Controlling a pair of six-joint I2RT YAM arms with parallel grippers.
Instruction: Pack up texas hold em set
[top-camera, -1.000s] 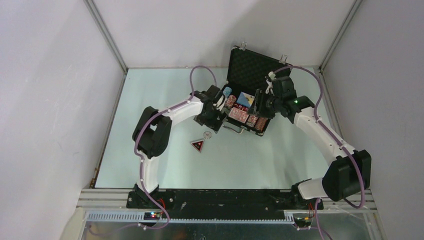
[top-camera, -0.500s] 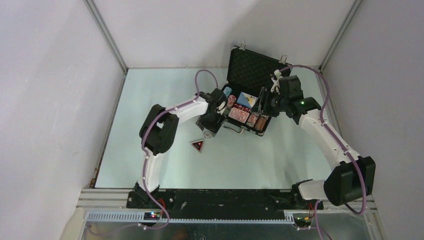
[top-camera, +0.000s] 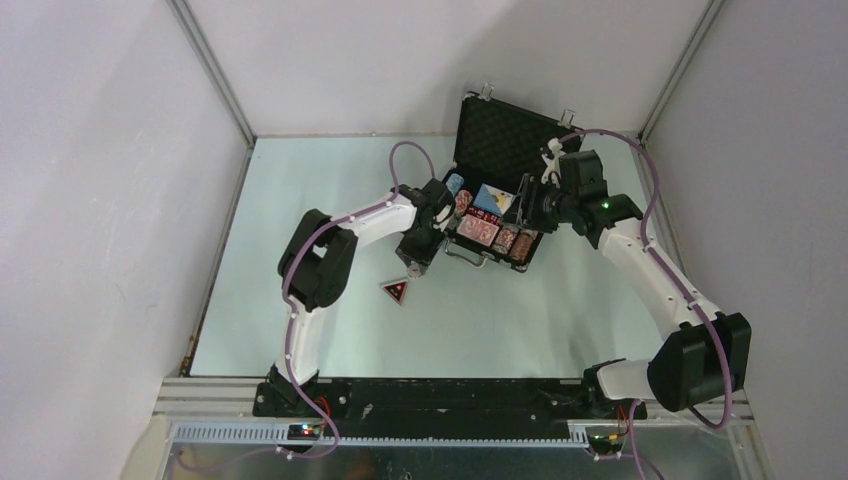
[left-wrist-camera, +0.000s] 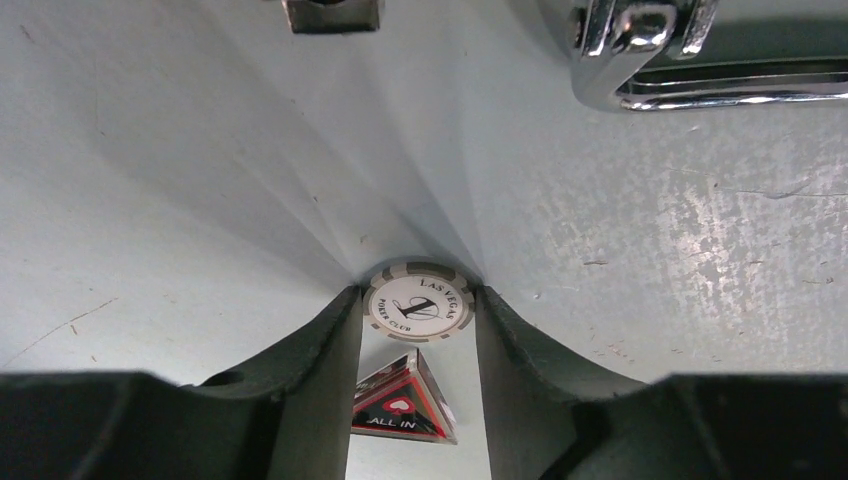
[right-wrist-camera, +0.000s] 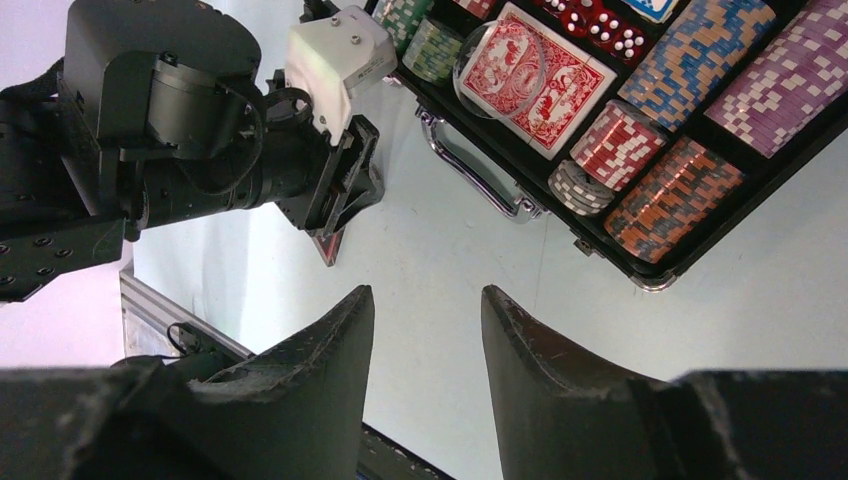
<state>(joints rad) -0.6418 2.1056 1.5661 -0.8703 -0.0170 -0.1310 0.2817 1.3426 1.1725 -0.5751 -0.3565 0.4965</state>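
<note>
Top: left claw (top-camera: 413, 266) had dropped from the open black foam-lined briefcase (top-camera: 500, 135) to the pale worktop (top-camera: 480, 320) at its 7 o'clock. A black triangular all-in marker (top-camera: 396, 291) lay at the claw's 7 o'clock.

Left wrist: the claw had narrowed onto the white round Las Vegas button (left-wrist-camera: 418, 305), pads (left-wrist-camera: 335, 340) touching both edges. Pickup looked under way; I couldn't tell if the button was lifted.

Right wrist: right claw (right-wrist-camera: 428, 295) was parted and empty at the case's 3 o'clock edge. Striped chip stacks (right-wrist-camera: 670, 195) and red card deck (right-wrist-camera: 535, 75) were already seated.

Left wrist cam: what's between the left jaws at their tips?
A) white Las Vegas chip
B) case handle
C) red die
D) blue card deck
A: in the left wrist view the white chip, marked LAS VEGAS, lies flat on the table, with the jaws of the left gripper touching its rim on either side.
</note>
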